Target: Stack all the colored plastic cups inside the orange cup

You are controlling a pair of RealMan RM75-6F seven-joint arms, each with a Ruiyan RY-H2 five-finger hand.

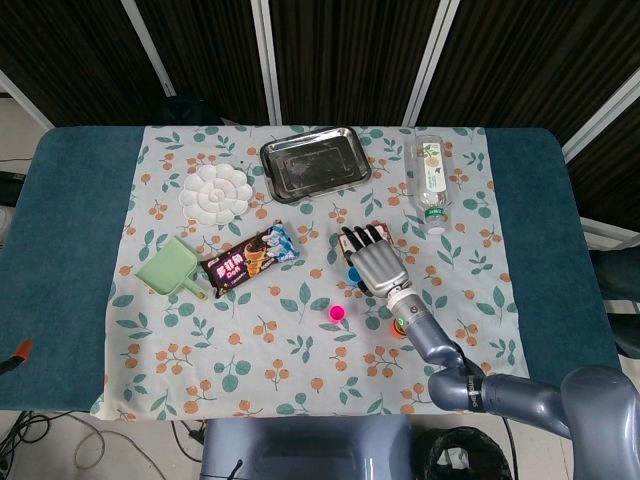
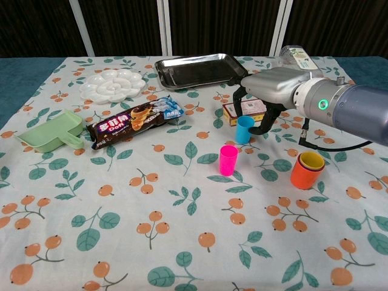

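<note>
A small blue cup [image 2: 244,129] stands upright on the floral cloth, and only its edge [image 1: 353,272] shows in the head view. My right hand [image 2: 270,90] [image 1: 377,262] hovers over it, with fingers [image 2: 237,97] hanging down on its left and the thumb [image 2: 265,124] on its right, apart from the cup. A pink cup [image 2: 228,160] [image 1: 338,313] stands in front of it. The orange cup [image 2: 307,174] [image 1: 399,326] sits to the right with a yellow cup [image 2: 312,160] nested inside. Only the tip of my left hand shows, at the left edge of the head view.
A small printed box [image 2: 247,110] lies just behind the blue cup. Further back are a steel tray [image 2: 197,70], a lying bottle [image 2: 294,56] and a white flower-shaped palette [image 2: 113,85]. A snack packet [image 2: 136,121] and a green scoop [image 2: 51,133] lie to the left.
</note>
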